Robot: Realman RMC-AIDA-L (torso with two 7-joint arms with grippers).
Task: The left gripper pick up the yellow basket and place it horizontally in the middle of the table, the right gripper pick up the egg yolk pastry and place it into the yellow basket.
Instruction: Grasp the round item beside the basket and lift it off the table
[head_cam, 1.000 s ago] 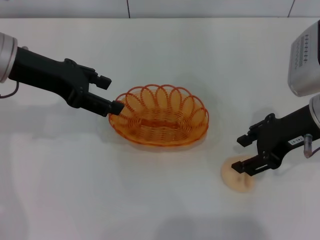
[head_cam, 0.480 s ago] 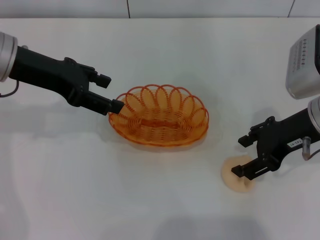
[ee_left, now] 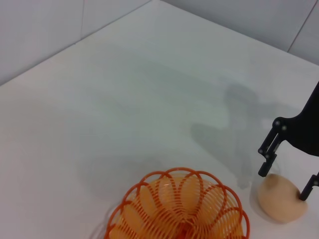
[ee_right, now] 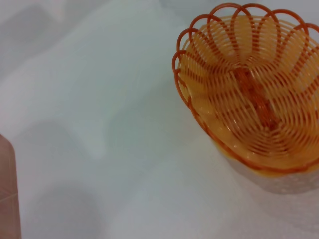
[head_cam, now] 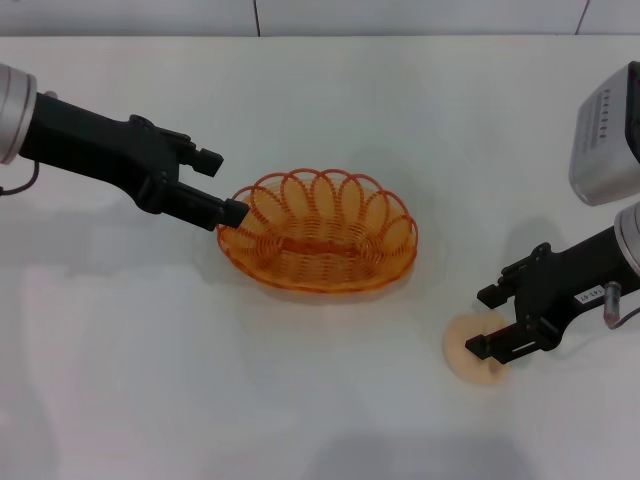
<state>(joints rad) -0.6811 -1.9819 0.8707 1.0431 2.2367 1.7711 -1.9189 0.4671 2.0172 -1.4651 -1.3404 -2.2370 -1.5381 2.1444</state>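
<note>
Two arms work over one large, plain white matte table [head_cam: 330, 110], which fills nearly the whole head view. Near its middle sits the yellow basket [head_cam: 318, 232], an oval, shallow, translucent orange-yellow wire basket with a looped scalloped rim and a coiled base; it rests flat with its long axis running across the table, so the basket half of the task looks done.

The left gripper [head_cam: 222, 187], a black two-fingered claw on a black arm with a silver-white section, is at the basket's left end. One finger reaches the rim and the other stands clear above it, so the claw reads as spread and not clamping the wire, though whether the lower fingertip touches the rim cannot be told.

The right gripper [head_cam: 484, 322], a black two-fingered claw on a black arm with a small white label, hangs low at the right front of the table. Its fingers are apart, one beyond the back edge and the other over the top of the smallest thing here, the egg yolk pastry [head_cam: 474, 349], a small round, pale tan-yellow domed bun lying on the table, well apart from the basket. The left wrist view shows the fingers close to the bun, not yet pressed into it.

The step in hand is grasping the pastry. Next, I judge, the fingers must close gently on the soft dome, lift it, carry it leftward over the scalloped rim and let go inside.
</note>
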